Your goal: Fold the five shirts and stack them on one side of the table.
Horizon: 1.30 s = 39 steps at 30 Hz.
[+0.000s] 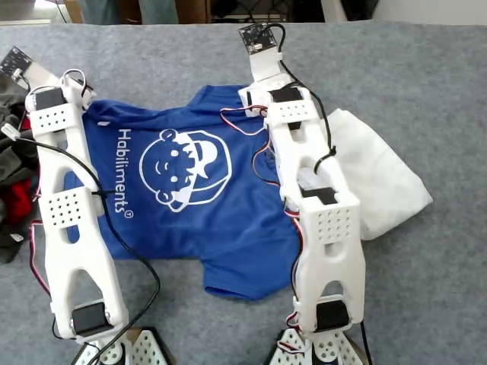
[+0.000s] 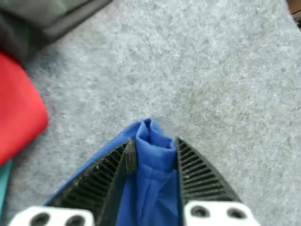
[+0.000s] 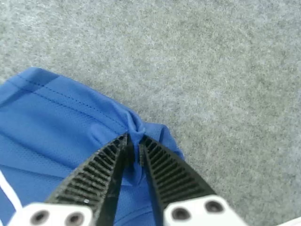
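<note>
Mid-table, blue shirt (image 1: pixel 228 228) lies spread, unfolded — left gripper (image 2: pixel 153 141) is closing on its far edge and right gripper (image 3: pixel 134 139) clamps it — white shirt (image 1: pixel 380 182) and left-edge heap (image 1: pixel 11 163) look unfolded too.

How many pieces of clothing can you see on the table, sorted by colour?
blue shirt: 1
white garment: 1
red garment: 1
dark grey garment: 1
teal garment: 1, just an edge of it
Total: 5. The last three lie bunched together, so they are counted by colour alone.
</note>
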Available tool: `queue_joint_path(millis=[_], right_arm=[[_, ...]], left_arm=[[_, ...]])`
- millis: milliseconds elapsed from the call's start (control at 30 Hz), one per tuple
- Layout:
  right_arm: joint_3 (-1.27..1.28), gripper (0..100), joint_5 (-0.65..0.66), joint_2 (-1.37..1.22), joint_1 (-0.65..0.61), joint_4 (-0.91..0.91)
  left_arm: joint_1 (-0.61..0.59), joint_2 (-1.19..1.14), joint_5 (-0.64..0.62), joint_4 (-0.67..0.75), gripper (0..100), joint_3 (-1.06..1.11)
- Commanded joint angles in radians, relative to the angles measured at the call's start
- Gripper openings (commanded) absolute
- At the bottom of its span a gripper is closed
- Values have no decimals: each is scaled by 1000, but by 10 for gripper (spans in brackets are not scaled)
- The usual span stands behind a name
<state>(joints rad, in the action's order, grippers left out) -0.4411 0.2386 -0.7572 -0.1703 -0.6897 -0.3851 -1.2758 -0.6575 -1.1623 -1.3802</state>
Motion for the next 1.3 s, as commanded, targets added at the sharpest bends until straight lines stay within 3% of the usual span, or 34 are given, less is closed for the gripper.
queue_joint_path(millis=[0, 333, 433, 767, 1000, 1100, 1267], right_arm=[[-36, 15, 0, 5, 3, -6], [-36, 15, 0, 5, 3, -6], [-36, 15, 0, 5, 3, -6], [-45, 15, 0, 13, 3, -26], [-168, 15, 14, 180, 37, -259], [-251, 15, 23, 332, 52, -361], [-464, 15, 55, 590, 77, -456]], left_arm=[[-13, 25, -5, -8, 123, -41], [-27, 15, 3, -3, 88, -62], [-24, 15, 66, 18, 30, -64], [-18, 25, 129, 25, 28, -65], [-16, 129, 255, -232, 28, -300], [-18, 285, 359, -301, 28, -285], [-54, 531, 390, -416, 28, -286]])
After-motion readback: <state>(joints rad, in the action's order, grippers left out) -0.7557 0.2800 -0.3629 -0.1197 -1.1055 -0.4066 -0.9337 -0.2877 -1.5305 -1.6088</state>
